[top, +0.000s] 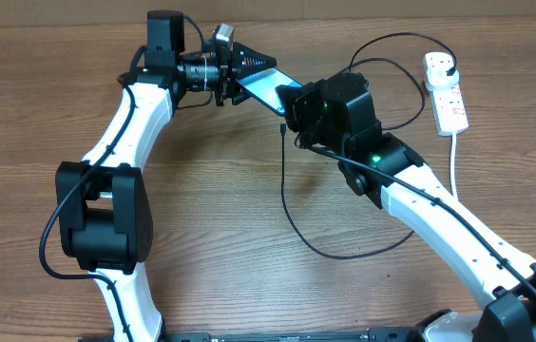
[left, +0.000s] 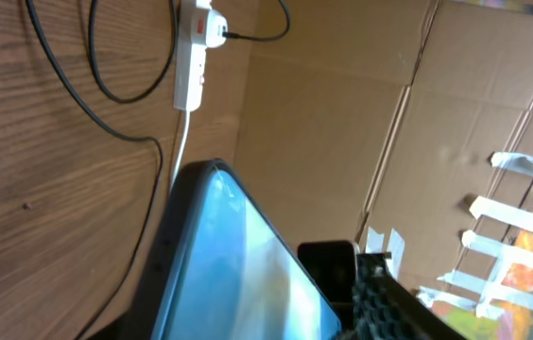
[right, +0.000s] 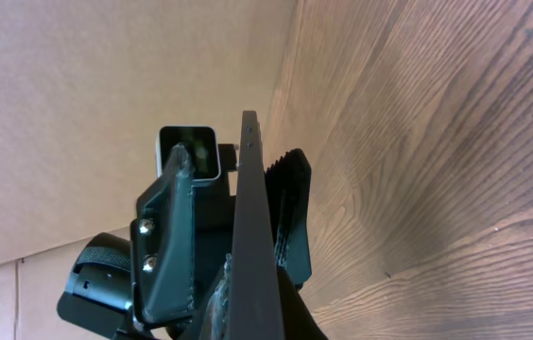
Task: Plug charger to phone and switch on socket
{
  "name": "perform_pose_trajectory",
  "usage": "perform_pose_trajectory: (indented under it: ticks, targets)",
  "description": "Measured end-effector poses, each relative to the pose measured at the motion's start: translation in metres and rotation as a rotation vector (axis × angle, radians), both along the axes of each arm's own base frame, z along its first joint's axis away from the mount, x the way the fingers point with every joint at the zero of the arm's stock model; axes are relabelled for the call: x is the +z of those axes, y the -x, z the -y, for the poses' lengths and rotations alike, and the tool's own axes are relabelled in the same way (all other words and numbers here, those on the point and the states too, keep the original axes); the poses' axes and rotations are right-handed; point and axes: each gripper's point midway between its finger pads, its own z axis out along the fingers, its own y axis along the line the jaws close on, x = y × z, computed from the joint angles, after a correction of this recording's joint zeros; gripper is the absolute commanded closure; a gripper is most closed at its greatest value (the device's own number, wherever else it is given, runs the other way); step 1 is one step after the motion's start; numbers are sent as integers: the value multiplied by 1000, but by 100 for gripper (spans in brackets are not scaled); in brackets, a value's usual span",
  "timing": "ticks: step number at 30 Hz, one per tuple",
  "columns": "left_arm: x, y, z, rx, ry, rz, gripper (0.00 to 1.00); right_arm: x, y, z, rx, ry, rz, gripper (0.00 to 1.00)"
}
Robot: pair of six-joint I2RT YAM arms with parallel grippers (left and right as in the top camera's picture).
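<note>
The phone (top: 260, 85), its light blue screen up, is held above the table between both grippers. My left gripper (top: 239, 78) is half open at its left end, and the screen fills the left wrist view (left: 238, 264). My right gripper (top: 292, 100) is shut on its right end; the right wrist view shows the phone edge-on (right: 250, 208). The charger's white plug (top: 442, 65) sits in the white socket (top: 447, 95) at the far right. Its thin black cable (top: 285, 190) loops over the table. The connector tip (top: 282, 126) lies loose just below the phone.
The socket's thick white cord (top: 454, 161) runs toward the front right. A cardboard wall (left: 342, 142) stands behind the table. The socket (left: 191, 66) and cable loops (left: 106, 85) also show in the left wrist view.
</note>
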Motion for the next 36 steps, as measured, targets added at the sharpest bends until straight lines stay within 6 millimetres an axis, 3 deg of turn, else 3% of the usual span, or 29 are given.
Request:
perform_pose_trajectory:
  ticks: [11, 15, 20, 24, 36]
  targets:
    - [-7, -6, -1, 58, -5, -118, 83, 1, 1, -1, -14, 5, -11, 96]
    - [1, -11, 2, 61, 31, -139, 95, 3, 0, 1, -40, -13, -27, 96]
    - [11, -14, 3, 66, 72, -197, 93, 9, -2, 2, -58, -28, -32, 96]
    - [18, -16, 6, 61, 101, -209, 81, 12, -3, 3, -64, -13, -14, 96]
    - [26, -18, 6, 48, 132, -213, 83, 23, -10, -2, -63, -18, 61, 96]
